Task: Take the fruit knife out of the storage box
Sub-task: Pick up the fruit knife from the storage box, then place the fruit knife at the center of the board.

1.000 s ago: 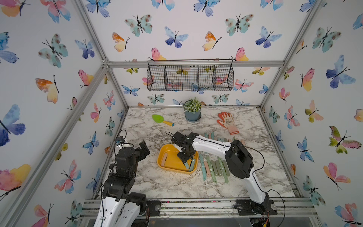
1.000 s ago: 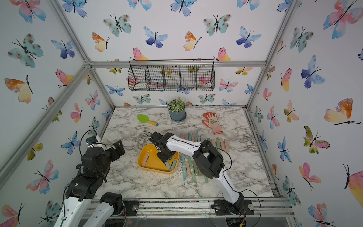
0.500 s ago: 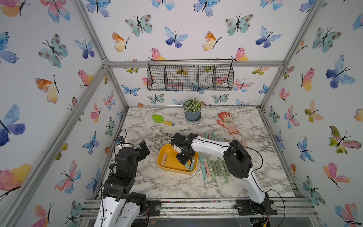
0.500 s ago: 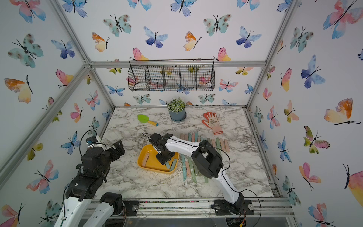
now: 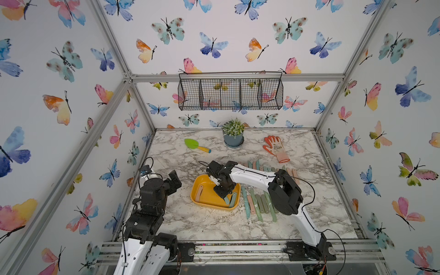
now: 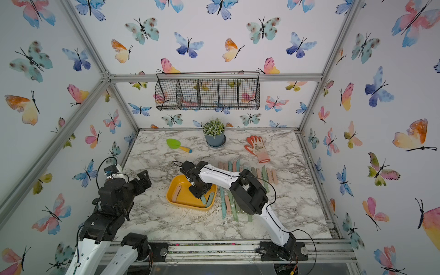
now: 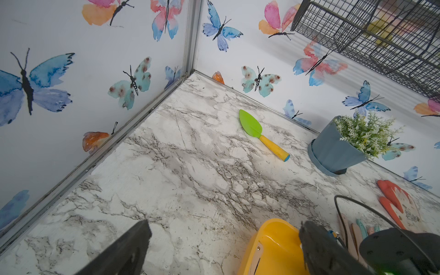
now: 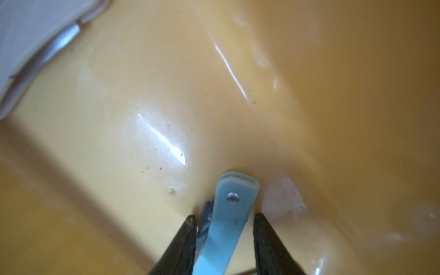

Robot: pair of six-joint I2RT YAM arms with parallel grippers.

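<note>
1. both top views: storage box (image 5: 209, 198) (image 6: 184, 198) mid-table on the marble table (image 5: 190, 223), just left of a row of knives (image 5: 259, 206).
   - right gripper (image 5: 223, 194) (image 6: 202, 195) down inside the box, over its near-right part.
   - pale blue fruit knife (image 5: 226, 201) under it, beside a greenish knife (image 5: 234, 199) that leans on the right wall.
   - pinkish knife (image 5: 199, 194) along the left side of the box, well apart.
   - left gripper (image 5: 175, 178) raised to the left of the box, touching nothing.
2. left wrist view: left gripper (image 7: 225, 227) spread wide over bare marble, so released and empty. yellow box wall (image 7: 273, 240) at the near edge; trowel (image 7: 252, 126), potted plant (image 7: 338, 147) and glove (image 7: 395, 202) farther off.
3. right wrist view: right gripper (image 8: 225, 217) astride the fruit knife (image 8: 228, 214), black fingers (image 8: 262, 233) flanking the handle just short of its rivet (image 8: 232, 197).
   - sliver of grey metal between one finger and the handle, no clear gap on the other side.
   - cannot tell whether already pinching or merely bracketing.
   - handle end low, near the curve where floor meets wall.
4. handling, as a judgement:
   - looks light, stiff and slim, with a smooth plastic handle likely to slip.
   - best taken across the handle's narrow edges near the rivet, squarely, clear of the metal.
   - calls for a straight lift, since the greenish neighbour and the wall crowd it.
</note>
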